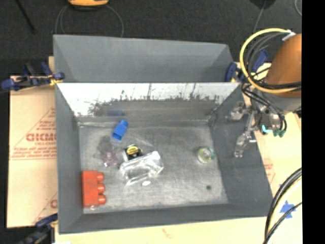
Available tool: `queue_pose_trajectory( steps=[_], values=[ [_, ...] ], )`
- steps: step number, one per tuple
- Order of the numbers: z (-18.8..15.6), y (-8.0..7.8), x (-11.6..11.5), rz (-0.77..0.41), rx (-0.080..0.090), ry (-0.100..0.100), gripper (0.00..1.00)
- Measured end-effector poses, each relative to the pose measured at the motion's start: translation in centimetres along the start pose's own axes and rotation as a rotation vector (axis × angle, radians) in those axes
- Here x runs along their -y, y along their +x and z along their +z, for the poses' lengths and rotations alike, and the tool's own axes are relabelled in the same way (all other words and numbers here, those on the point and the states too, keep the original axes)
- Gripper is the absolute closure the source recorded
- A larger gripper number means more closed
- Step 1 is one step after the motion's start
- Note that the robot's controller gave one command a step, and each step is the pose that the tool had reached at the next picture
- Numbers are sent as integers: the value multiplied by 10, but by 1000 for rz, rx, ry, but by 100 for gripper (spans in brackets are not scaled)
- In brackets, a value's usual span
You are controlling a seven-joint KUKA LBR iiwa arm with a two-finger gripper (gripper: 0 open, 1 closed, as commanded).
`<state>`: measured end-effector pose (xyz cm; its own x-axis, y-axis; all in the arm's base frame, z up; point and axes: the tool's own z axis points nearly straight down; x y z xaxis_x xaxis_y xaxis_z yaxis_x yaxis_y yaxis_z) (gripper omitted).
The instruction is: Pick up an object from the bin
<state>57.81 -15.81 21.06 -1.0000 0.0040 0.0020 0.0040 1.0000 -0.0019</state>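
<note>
My gripper [238, 131] hangs over the bin's right sloping wall, above the floor, open, with nothing between its fingers. Nearest to it, on the floor to its left, lies a small round clear-greenish thing [205, 155]. Further left a crumpled clear plastic package [143, 168] lies in the middle of the floor. A small yellow-and-black thing [131, 150] touches the package's upper left edge.
A small blue block [120, 129] lies toward the back left. A pale purple translucent thing [108, 158] lies left of the package. A red toy brick [93, 188] stands in the front left corner. The arm comes in from the right.
</note>
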Motion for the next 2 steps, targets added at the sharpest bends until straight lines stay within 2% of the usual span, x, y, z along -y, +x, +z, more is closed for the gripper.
queue_pose_trajectory(
  steps=[1, 2],
  values=[
    [113, 8, -25, 77, -1, -5, 0],
    [107, 6, -22, 74, 7, 1, 100]
  ],
)
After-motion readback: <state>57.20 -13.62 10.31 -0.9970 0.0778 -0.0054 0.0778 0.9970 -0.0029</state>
